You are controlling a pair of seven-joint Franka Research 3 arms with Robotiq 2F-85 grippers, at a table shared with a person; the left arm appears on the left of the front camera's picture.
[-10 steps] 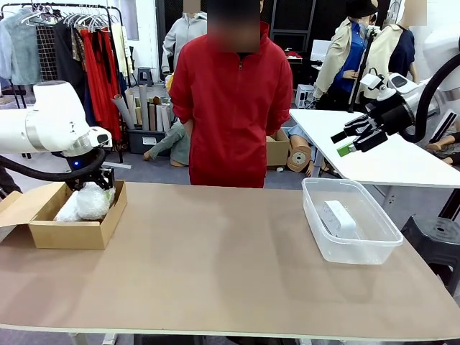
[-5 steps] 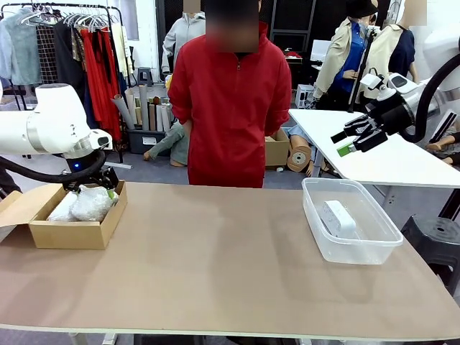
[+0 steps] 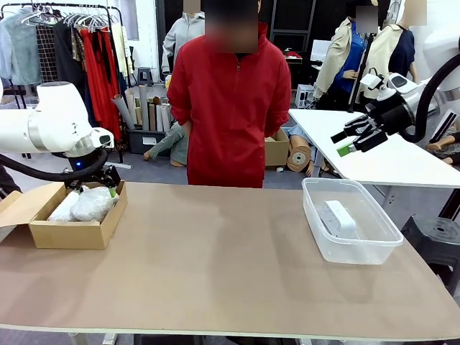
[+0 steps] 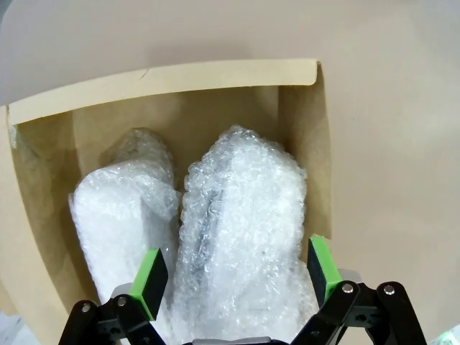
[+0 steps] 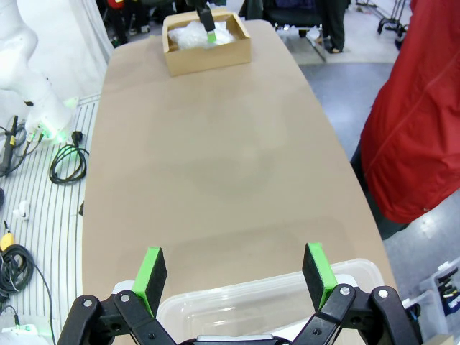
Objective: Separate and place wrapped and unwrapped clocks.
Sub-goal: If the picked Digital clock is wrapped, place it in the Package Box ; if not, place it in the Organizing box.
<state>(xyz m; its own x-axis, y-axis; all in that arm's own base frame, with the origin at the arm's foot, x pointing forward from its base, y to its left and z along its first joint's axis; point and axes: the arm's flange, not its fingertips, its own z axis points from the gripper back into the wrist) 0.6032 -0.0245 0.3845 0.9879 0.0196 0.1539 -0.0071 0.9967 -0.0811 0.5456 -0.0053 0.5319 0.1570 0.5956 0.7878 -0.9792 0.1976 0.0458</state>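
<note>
**Both pincers spread wide, holding nothing**

My left pincer is hovering wide open over the box at the table's left edge, gripping nothing. Two bundles are lying side by side inside the box. The bare clock is resting in the tub near the right edge. My right pincer is hanging open and empty above the tub.
</note>
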